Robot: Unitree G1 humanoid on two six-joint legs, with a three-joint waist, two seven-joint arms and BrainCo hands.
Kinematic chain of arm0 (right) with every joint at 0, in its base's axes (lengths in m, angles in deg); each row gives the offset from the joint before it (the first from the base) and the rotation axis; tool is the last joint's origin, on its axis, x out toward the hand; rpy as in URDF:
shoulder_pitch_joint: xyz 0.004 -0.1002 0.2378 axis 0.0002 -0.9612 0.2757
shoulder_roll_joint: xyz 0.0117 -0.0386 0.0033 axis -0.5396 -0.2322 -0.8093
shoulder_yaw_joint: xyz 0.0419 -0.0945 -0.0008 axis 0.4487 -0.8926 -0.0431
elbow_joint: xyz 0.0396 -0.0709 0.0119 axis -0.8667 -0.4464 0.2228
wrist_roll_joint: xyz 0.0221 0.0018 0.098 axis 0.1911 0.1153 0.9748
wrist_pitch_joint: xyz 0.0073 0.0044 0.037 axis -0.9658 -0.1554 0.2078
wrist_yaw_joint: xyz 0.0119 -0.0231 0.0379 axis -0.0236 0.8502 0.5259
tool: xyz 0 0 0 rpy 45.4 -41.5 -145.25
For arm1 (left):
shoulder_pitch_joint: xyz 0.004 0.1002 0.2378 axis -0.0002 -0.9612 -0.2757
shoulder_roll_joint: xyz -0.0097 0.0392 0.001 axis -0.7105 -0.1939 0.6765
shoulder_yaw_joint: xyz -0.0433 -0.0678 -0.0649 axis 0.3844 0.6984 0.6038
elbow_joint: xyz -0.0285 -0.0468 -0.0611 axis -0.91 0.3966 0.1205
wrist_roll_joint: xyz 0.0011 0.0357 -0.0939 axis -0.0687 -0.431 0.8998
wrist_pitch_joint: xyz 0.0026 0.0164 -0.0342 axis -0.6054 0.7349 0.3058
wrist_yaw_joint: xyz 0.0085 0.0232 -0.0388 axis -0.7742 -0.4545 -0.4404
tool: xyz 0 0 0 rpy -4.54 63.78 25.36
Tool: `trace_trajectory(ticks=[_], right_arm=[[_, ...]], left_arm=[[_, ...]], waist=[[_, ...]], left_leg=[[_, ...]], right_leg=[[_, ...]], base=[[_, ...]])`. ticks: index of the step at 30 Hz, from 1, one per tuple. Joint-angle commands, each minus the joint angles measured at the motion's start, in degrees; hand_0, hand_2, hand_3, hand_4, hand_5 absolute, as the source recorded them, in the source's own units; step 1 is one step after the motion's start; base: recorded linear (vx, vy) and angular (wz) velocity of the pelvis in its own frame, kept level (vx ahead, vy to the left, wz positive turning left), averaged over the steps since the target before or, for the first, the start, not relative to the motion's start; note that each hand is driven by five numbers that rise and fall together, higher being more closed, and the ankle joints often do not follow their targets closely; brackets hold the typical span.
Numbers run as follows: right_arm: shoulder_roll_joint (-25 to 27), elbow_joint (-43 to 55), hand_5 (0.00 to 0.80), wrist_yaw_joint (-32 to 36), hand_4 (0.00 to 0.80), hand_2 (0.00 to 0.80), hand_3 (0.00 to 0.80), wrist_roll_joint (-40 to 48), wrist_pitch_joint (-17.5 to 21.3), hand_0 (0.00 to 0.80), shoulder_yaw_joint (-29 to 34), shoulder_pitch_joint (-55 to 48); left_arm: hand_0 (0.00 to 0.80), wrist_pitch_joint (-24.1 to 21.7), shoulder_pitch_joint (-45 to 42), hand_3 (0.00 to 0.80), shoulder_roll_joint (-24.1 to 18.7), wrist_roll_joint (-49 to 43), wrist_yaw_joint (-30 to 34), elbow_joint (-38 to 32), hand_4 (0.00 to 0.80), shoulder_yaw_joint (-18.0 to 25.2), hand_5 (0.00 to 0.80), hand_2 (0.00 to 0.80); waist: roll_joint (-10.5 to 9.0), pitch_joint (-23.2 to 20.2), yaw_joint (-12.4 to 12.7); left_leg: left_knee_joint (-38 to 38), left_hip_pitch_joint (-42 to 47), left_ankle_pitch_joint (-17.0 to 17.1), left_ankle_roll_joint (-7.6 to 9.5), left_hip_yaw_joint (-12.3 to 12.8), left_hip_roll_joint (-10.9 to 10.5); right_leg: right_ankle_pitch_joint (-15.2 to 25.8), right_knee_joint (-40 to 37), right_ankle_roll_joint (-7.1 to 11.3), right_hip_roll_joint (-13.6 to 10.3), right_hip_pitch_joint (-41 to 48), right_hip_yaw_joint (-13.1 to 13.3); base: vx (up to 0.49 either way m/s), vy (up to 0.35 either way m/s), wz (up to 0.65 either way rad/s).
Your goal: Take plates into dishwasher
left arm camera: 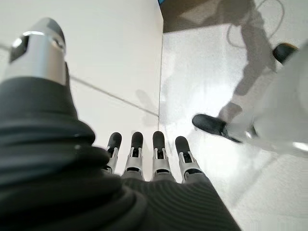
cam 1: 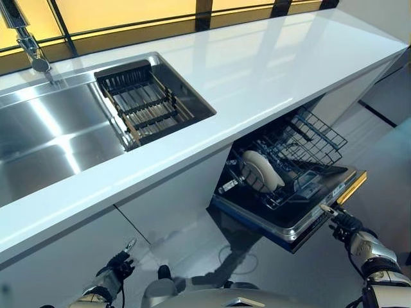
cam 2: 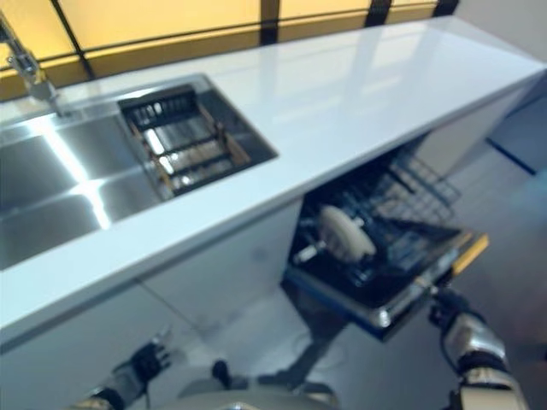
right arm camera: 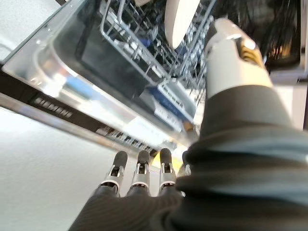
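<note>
A white plate (cam 1: pixel 262 170) stands on edge in the wire rack (cam 1: pixel 292 157) of the open dishwasher, below the counter at the right. The plate (right arm camera: pixel 179 19) also shows in the right wrist view. My right hand (cam 1: pixel 345 224) is just under the front edge of the lowered dishwasher door (cam 1: pixel 314 215), its fingers (right arm camera: pixel 140 168) straight and holding nothing. Low at the left, my left hand (cam 1: pixel 119 265) hangs by the cabinet front, with fingers (left arm camera: pixel 159 149) straight and empty.
A white counter (cam 1: pixel 257 70) runs across the view. A steel sink (cam 1: pixel 58 128) at the left holds a dark drying rack (cam 1: pixel 144 102), with a tap (cam 1: pixel 29 45) behind it. White cabinet fronts (cam 1: pixel 173 199) stand beside the dishwasher.
</note>
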Motion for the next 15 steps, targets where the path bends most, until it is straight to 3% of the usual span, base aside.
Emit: trace_trajectory(ticks=[1,2,7,15], right_arm=[[2.25,-1.35,0.000,-0.03,0.000,0.000,0.000,0.59,3.76,0.000,1.75,1.88],[1.60,-1.91,0.000,0.19,0.000,0.000,0.000,1.10,4.38,0.000,1.87,1.35],[1.85,-5.55,0.000,1.60,0.000,0.000,0.000,1.23,4.07,0.000,3.07,0.57],[2.23,-7.01,0.000,3.49,0.000,0.000,0.000,-1.49,2.74,0.000,4.78,-2.42]], left_arm=[[0.000,-1.11,1.50,0.000,-0.31,2.87,0.42,0.84,0.000,1.78,0.000,0.000],[0.000,-0.87,1.69,0.000,-1.27,2.52,0.94,1.22,0.000,2.22,0.000,0.000],[0.000,-0.58,2.54,0.000,-1.43,3.26,0.52,2.20,0.000,3.86,0.000,0.000],[0.000,-1.49,1.53,0.000,0.12,2.72,1.89,-0.35,0.000,3.97,0.000,0.000]], waist=[[3.07,-0.32,1.85],[3.51,0.13,1.71],[2.55,0.27,2.01],[2.58,0.27,1.45]], left_leg=[[0.03,2.97,-4.39,0.95,-3.31,0.87],[0.51,2.61,-3.93,0.64,-2.72,2.77],[1.39,1.77,-2.98,-1.03,-1.99,5.74],[0.58,2.82,-2.49,-2.47,-1.35,6.80]], right_leg=[[11.31,6.12,0.83,-3.51,-7.31,3.71],[7.62,5.48,0.68,-2.21,-6.71,4.30],[5.55,2.18,0.86,-0.93,-4.51,3.10],[5.05,-0.19,0.42,-0.85,-2.18,1.46]], base=[[-0.056,-0.366,-0.18],[-0.056,-0.328,-0.14],[-0.029,-0.196,0.06],[0.014,-0.068,0.03]])
